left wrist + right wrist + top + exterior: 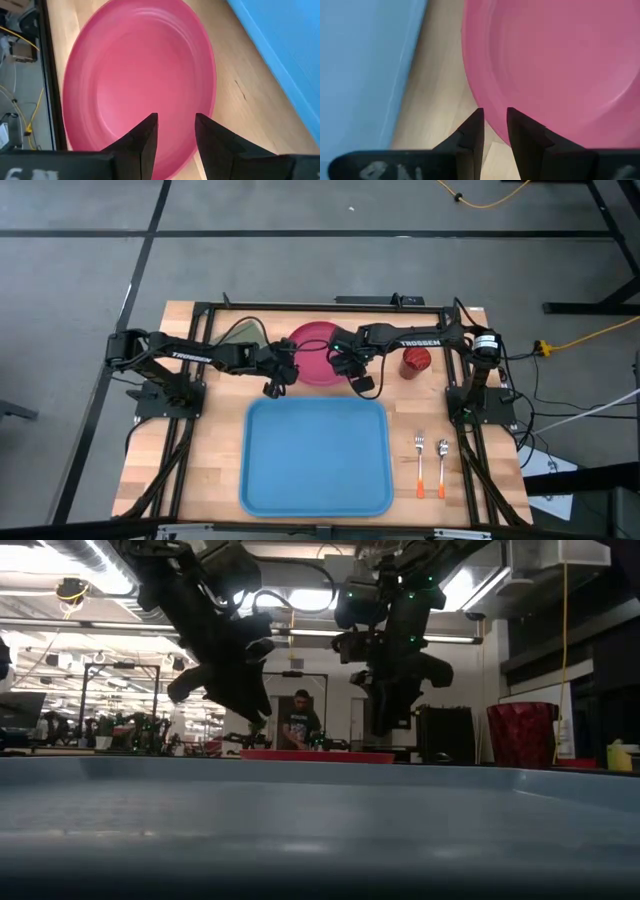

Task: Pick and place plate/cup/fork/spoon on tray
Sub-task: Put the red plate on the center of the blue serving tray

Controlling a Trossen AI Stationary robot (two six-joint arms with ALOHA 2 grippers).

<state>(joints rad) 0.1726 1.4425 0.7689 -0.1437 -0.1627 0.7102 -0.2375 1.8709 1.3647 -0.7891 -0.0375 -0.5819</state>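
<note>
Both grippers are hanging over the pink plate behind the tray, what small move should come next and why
Probably lower both grippers onto the plate's rim. The left gripper and right gripper each show open fingers straddling an opposite edge of the plate, and the low view shows both above it, not touching. The plate lies on the table behind the empty tray, so gripping both edges looks like the step before lifting it across.

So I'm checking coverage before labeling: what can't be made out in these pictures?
- Plate, high view: both rim sides hidden under the left gripper and right gripper.
- Fork and spoon, high view: too small to tell tines from bowl.
- Cup, low view: base hidden behind the tray rim.
</note>
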